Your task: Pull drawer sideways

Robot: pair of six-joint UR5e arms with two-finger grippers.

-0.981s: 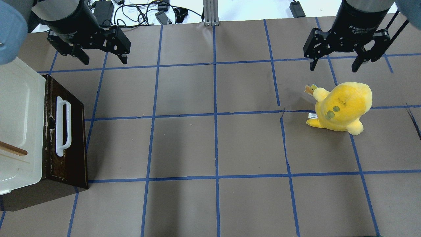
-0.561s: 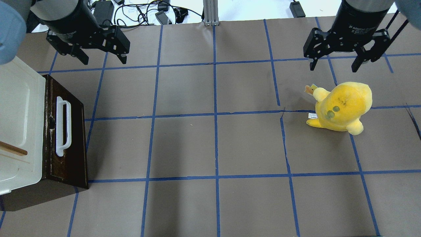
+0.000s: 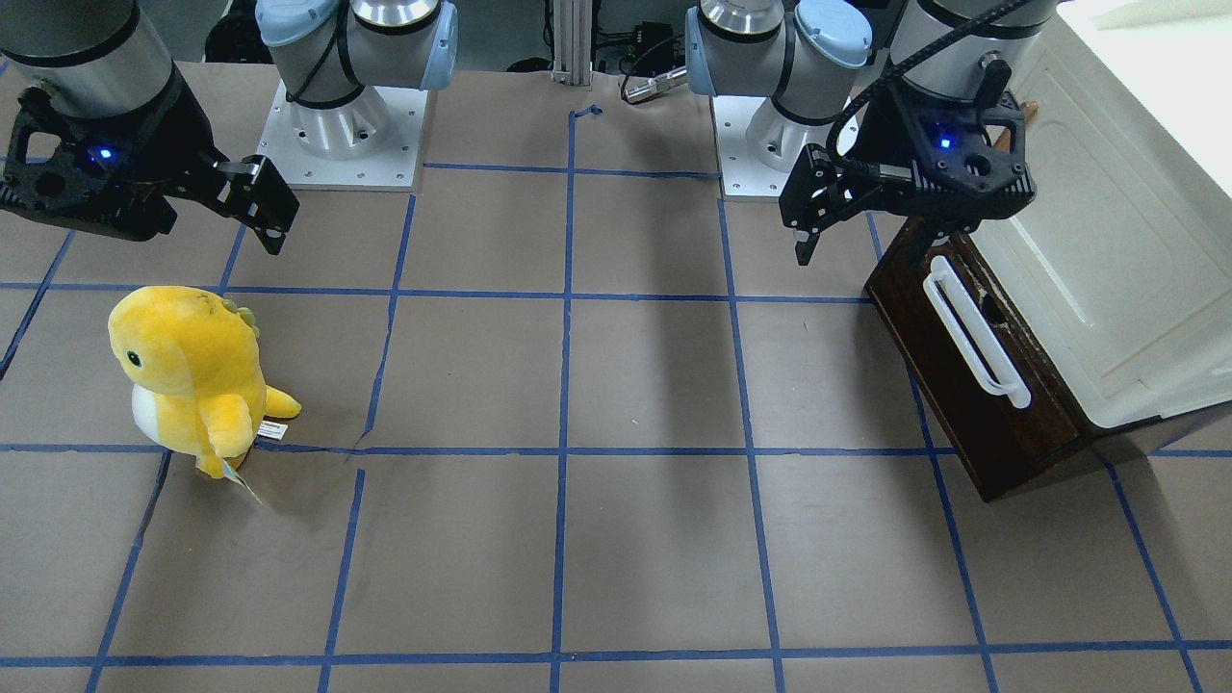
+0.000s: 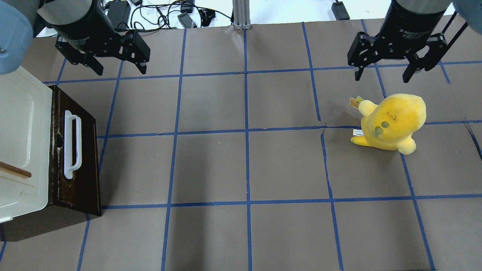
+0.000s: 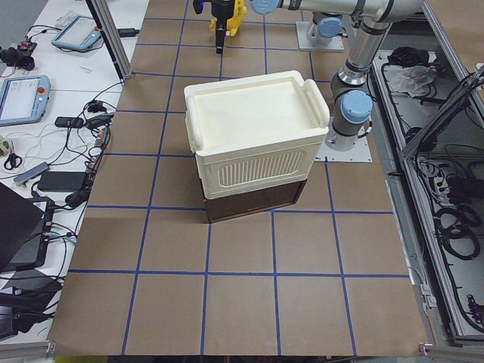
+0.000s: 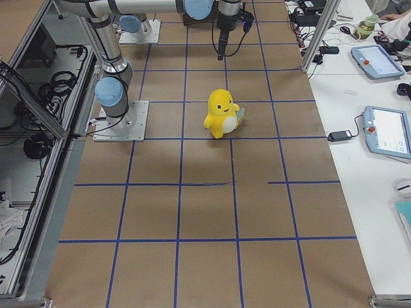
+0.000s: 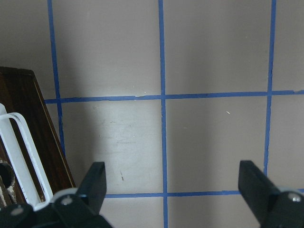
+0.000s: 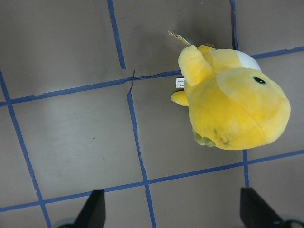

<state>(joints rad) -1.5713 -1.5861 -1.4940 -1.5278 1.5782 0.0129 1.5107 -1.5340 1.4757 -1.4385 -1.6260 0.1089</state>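
Observation:
The drawer (image 4: 81,165) has a dark brown front and a long white bar handle (image 4: 72,145). It sits at the table's left edge under the cream-white cabinet (image 4: 20,128), and none of its pale inner sides show. It also shows in the front view (image 3: 962,385) and the left wrist view (image 7: 26,114). My left gripper (image 4: 120,70) is open and empty. It hovers above the table just beyond the drawer's far end, apart from the handle. My right gripper (image 4: 381,78) is open and empty, high over the far right.
A yellow plush toy (image 4: 391,120) stands on the right side of the table, just in front of my right gripper. It also shows in the right wrist view (image 8: 232,104). Brown paper with a blue tape grid covers the table (image 4: 244,165). Cables lie beyond the far edge.
My left gripper has shifted only very slightly. The drawer, the right gripper and the toy have not moved.

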